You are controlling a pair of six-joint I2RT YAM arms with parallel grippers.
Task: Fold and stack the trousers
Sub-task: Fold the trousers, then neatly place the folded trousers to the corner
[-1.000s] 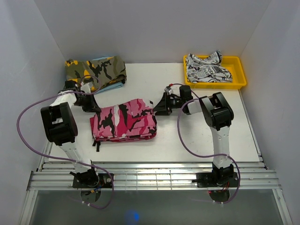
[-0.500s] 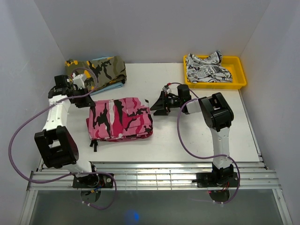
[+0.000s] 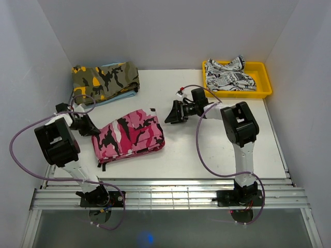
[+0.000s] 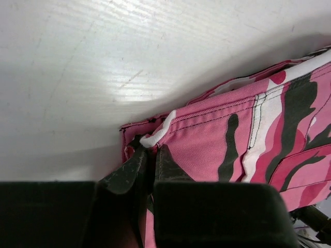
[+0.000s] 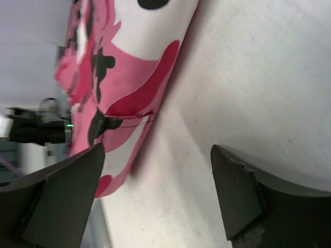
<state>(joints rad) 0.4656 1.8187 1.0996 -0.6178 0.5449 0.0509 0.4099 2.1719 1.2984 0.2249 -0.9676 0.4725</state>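
While the left pincer point(image 3: 88, 128) is clenching the 9 o'clock corner of the folded trousers point(image 3: 129, 137), the bundle is lying toward 8 o'clock on the worktop point(image 3: 207, 150), skewed. In the left wrist view its fingertips point(image 4: 135, 164) are pinching the pink hem, probably through several layers, though the shadow is hiding how many. The right pincer point(image 3: 170, 116) is hanging released at the bundle's 2 o'clock, clear of the cloth.

I am judging the trousers soft, light and limp: the layers are likely to slip apart if dragged by one corner, so taking hold of both ends of a folded edge is looking safer.

Compared with a second ago, the bundle is sitting farther toward 8 o'clock and turned out of square, and the right pincer is standing apart from its edge.
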